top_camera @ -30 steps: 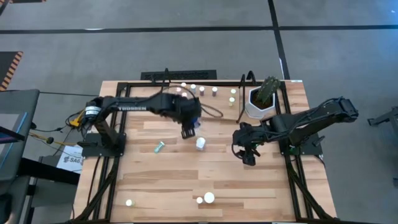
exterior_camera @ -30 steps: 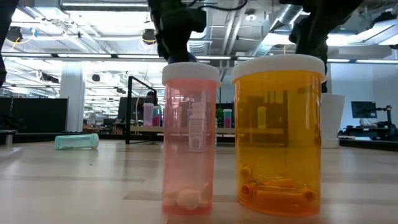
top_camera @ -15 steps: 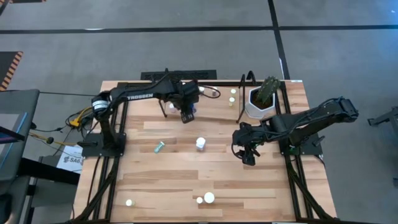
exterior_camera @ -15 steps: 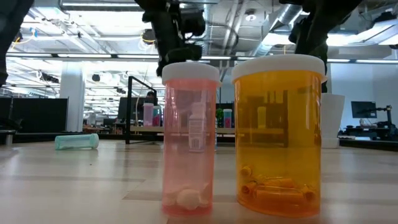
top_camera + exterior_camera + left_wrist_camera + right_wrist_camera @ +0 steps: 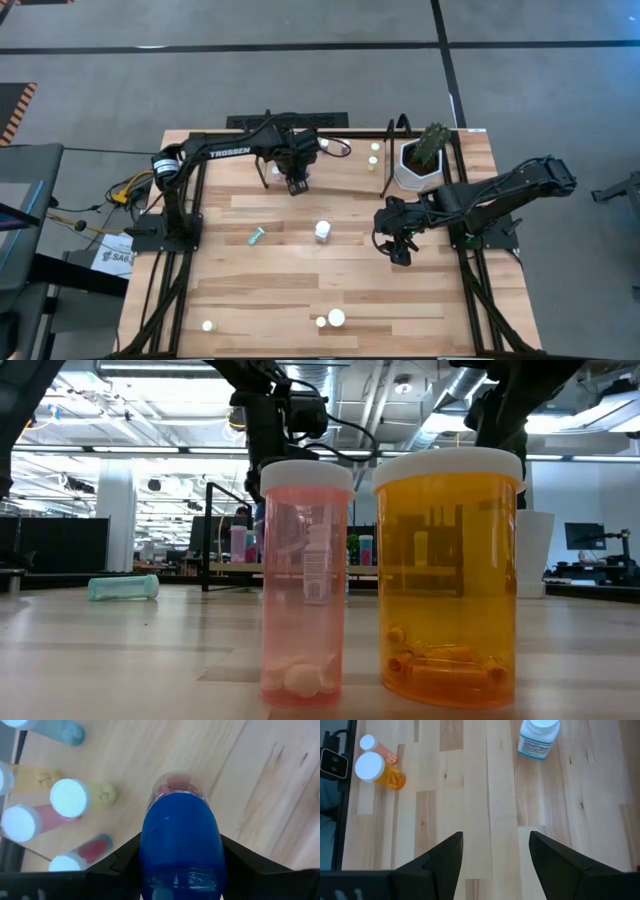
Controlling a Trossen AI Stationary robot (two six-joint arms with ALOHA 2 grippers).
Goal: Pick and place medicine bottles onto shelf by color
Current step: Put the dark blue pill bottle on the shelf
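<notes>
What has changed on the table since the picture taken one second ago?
The left gripper, shut on the blue plastic bottle, carried it from mid-table to the black-framed shelf at the back. The right gripper, the white bottle and the lying teal bottle stayed put.

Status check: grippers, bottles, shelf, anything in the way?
Left gripper shut on blue bottle over shelf. Right gripper open, empty, hovering mid-table. White-capped bottles close beside the blue bottle.

Even, bright overhead light; ceiling fixtures [image 5: 150, 452] glare in low view. Blue bottle [image 5: 181, 845] blurred close to lens; shadows soft.
</notes>
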